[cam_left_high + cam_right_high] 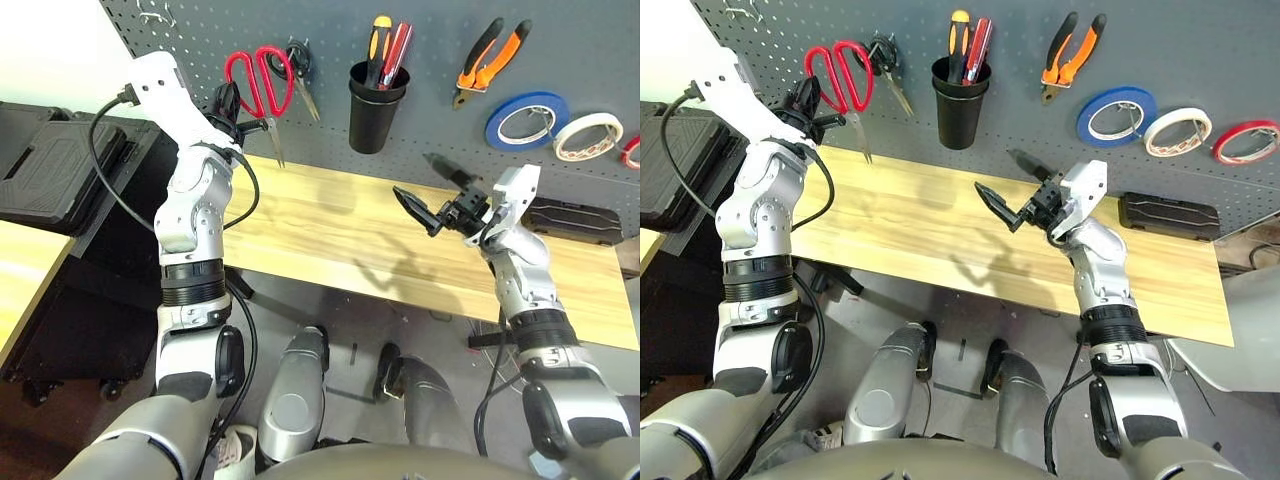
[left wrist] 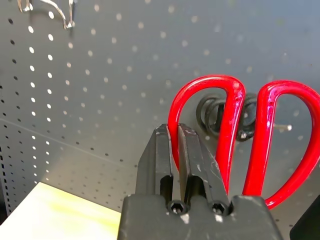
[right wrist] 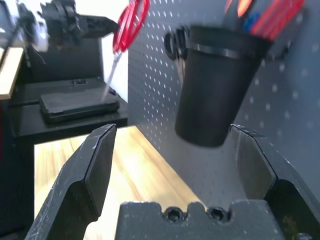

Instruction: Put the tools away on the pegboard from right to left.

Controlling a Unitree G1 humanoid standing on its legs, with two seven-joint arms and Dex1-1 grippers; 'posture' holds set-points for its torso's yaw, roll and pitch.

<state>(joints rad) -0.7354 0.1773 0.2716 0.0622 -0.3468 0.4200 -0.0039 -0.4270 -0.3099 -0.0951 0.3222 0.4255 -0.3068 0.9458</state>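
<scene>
The red-handled scissors (image 1: 262, 85) are held blades-down in front of the pegboard (image 1: 330, 160). My left gripper (image 2: 173, 131) is shut on their left handle loop (image 2: 200, 100). A metal peg shows through their right loop; whether they rest on it I cannot tell. The orange-and-black pliers (image 1: 490, 60) hang at the upper right, with the white tape roll (image 1: 588, 136) below and to the right of them. The slim screwdriver (image 1: 379, 45) stands in the black cup (image 1: 377, 105). My right gripper (image 1: 411, 173) hovers open and empty over the wooden table (image 1: 330, 230), below and right of the cup.
Black-handled scissors (image 1: 298, 62) hang just behind the red pair. A blue tape roll (image 1: 526, 120) and a red one (image 1: 632, 150) flank the white roll. A black case (image 1: 575, 220) lies at the table's back right, a black toolbox (image 1: 50, 160) to the left. Hooks (image 1: 155, 15) sit upper left.
</scene>
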